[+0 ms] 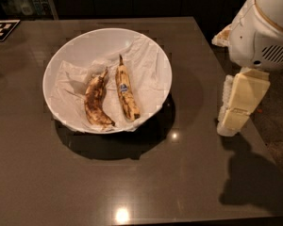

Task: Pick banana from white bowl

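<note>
Currently the cream-coloured blocky gripper point(231, 124) is hanging at the right edge of the dark brown counter point(132, 187), below the robot's white arm housing point(264, 32) and well apart from the large round white bowl point(85, 39). Whether it is spread or closed cannot be told from this view.

The long slim yellow banana with the blue sticker point(124, 94) is lying inside the bowl on crumpled white paper point(146, 65), stem toward the far rim. It is just beside the shorter, browner curved banana point(96, 102) on its left.

Judgement: the reach is not yet made. The gripper should be coming over the rim from above, closing across the banana's width near the sticker, and staying off the neighbouring fruit and the loose paper.
</note>
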